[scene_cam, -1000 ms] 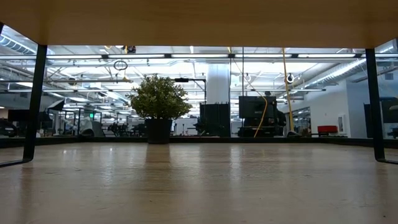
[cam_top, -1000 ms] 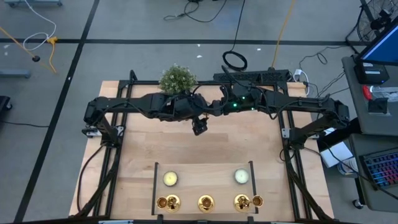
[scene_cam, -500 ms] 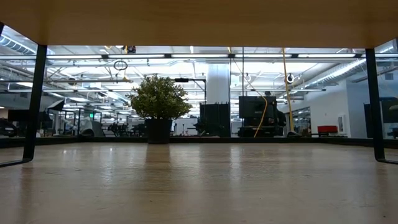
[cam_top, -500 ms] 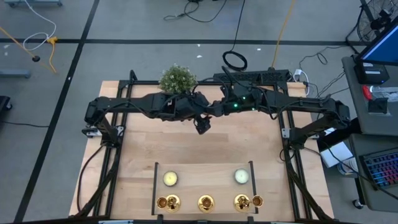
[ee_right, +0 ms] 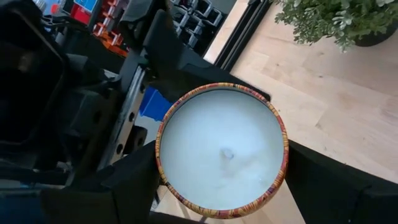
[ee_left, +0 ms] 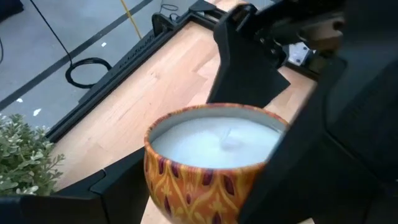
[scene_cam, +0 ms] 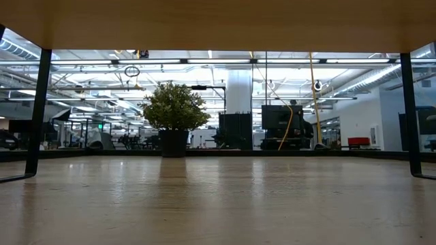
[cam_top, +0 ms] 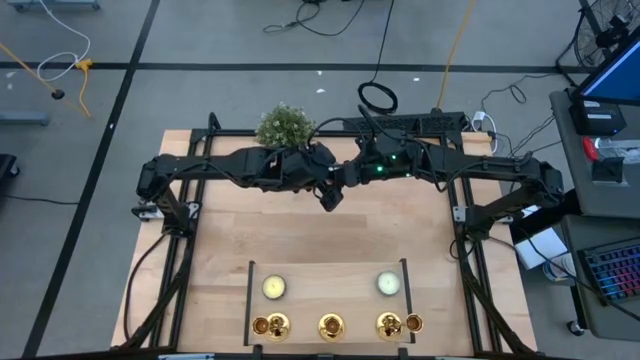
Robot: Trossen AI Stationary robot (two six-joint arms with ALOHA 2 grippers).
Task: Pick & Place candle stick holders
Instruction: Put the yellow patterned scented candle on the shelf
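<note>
The three candle stick holders [cam_top: 331, 325] stand in a row at the bottom edge of the high view, in the tray [cam_top: 249, 290]. Above centre, the left gripper [cam_top: 330, 196] has drifted up-right against the right gripper [cam_top: 349, 178]. The right one pinches a patterned candle tin [ee_left: 211, 162], the left still open around it. We judge this a handover, with no holder picked yet.

Right wrist: candle tin between dark fingers.
Round patterned tin [ee_right: 222, 151], white wax, held by both fingers [ee_right: 134, 186]. Potted plant [ee_right: 341, 18] on the wooden table [ee_right: 311, 93] beyond.
</note>
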